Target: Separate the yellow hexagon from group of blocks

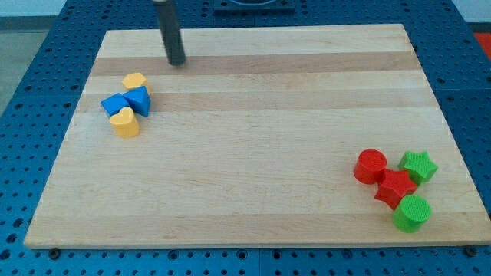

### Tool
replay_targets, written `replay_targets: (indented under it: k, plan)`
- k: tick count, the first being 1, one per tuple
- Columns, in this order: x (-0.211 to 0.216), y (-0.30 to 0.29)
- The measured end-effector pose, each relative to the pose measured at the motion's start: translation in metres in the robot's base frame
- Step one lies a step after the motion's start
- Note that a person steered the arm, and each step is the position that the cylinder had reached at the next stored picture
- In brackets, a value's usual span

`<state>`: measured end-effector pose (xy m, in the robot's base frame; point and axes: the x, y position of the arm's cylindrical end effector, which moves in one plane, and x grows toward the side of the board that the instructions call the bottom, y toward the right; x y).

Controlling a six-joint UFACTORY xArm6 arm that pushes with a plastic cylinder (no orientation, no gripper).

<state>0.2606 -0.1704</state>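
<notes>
The yellow hexagon (134, 80) lies at the view's upper left, at the top of a small group. It touches a blue triangular block (140, 100). A second blue block (115, 103) lies left of that, and a yellow heart (124, 122) is at the group's bottom. My tip (177, 63) rests on the wooden board (253, 153) above and to the right of the yellow hexagon, apart from it.
A second group sits at the view's lower right: a red cylinder (370, 165), a green star (419, 165), a red star-like block (395, 187) and a green cylinder (412, 212). A blue perforated table (31, 92) surrounds the board.
</notes>
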Motion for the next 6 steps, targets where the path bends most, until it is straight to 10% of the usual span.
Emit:
replay_targets:
  k: [2, 6]
  plan:
    - [0.017, -0.094]
    - [0.055, -0.070]
